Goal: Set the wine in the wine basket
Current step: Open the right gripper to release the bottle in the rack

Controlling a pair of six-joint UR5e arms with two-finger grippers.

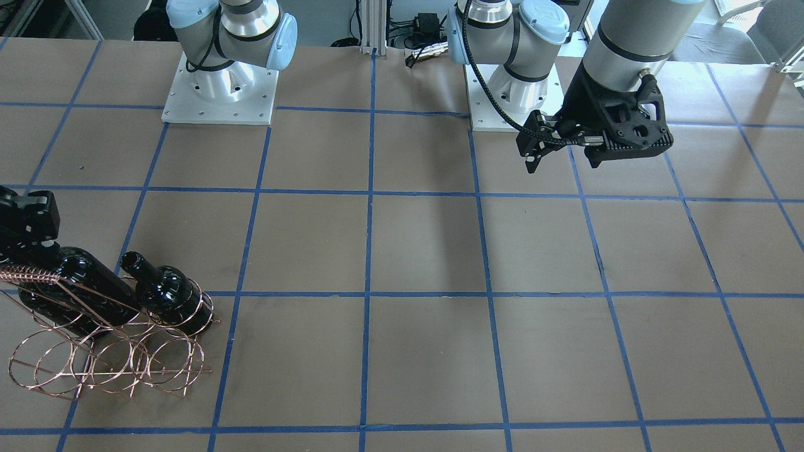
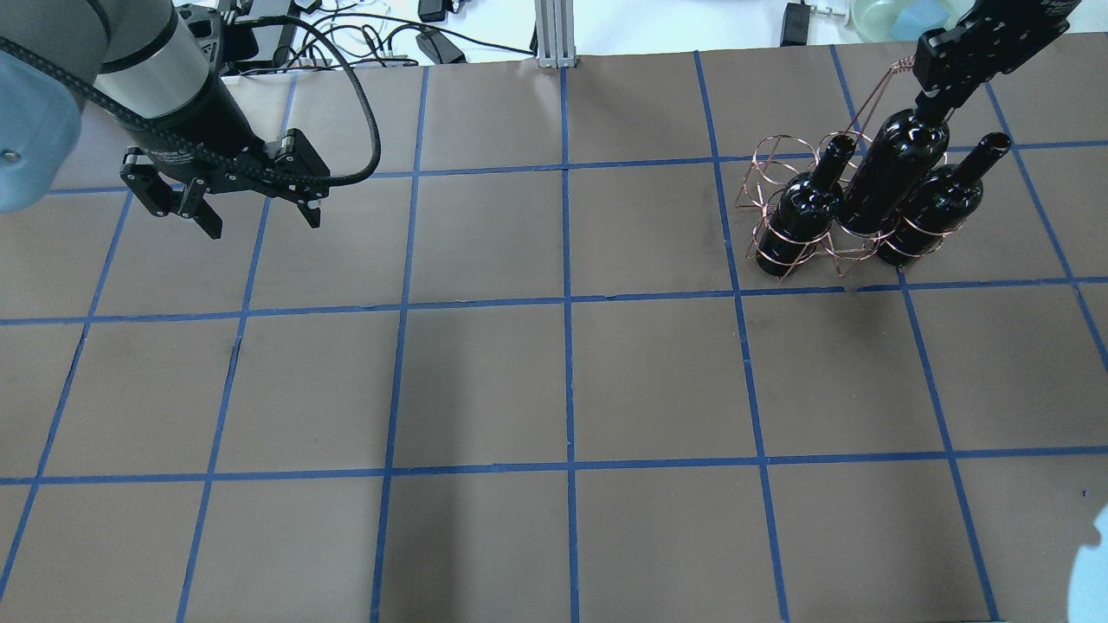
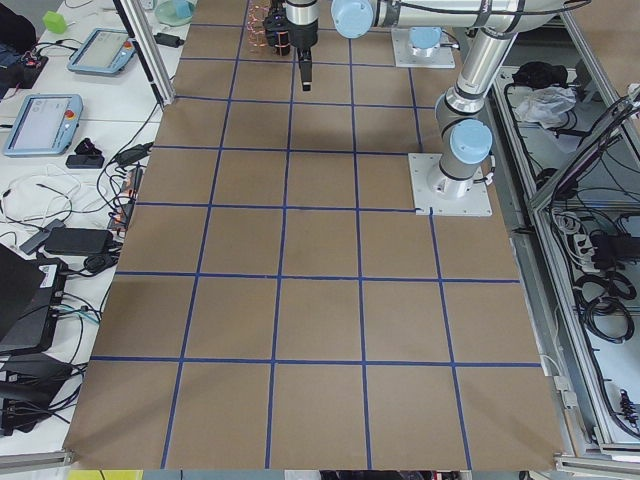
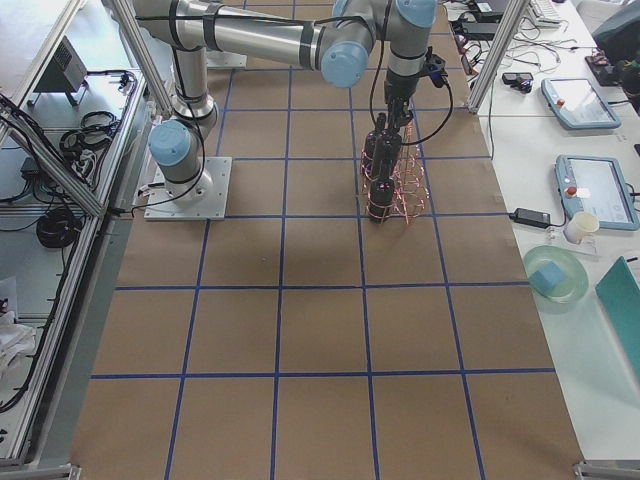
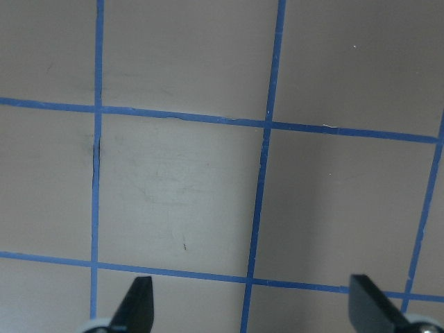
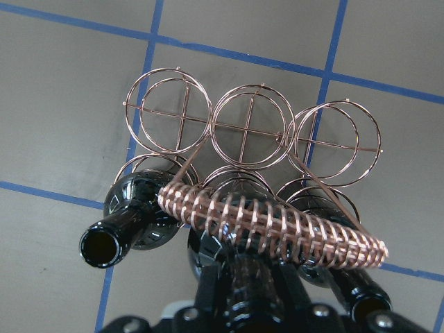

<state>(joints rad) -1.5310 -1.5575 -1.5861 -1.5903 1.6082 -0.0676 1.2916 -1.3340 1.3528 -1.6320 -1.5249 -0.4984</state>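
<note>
Pinching the wine (image 2: 892,173) at its slim neck, the right jaws look closed on it just under the lip, as far as my wrist feed shows. The twisted handle (image 6: 277,222) crosses right in front. Left jaws are spread wide, fingertips (image 5: 139,305) well apart over the desk, holding nothing, at 10 o'clock on my overhead.

Wine sits at 2 o'clock on the desk, leaning, with its body inside the middle ring of the wine basket (image 6: 251,130). I can't tell if its base is down. First neighbour bottle (image 2: 801,212) is at its 9 o'clock, second neighbour bottle (image 2: 939,208) at its 3, both in rings and close beside it.

Handling, my call: glass, heavy for a neck grip, glossy so slippery, breakable, and it will swing below the jaws. Neck under the lip is the right hold, since the lip stops slip. Basket is thin wire, light, likely to shift or tip if nudged.

Desk (image 2: 563,389): flat brown paper, blue tape grid. Beyond it at 12 o'clock: aluminium post (image 2: 554,35) and cables. Side benches carry pendants (image 4: 575,100).
</note>
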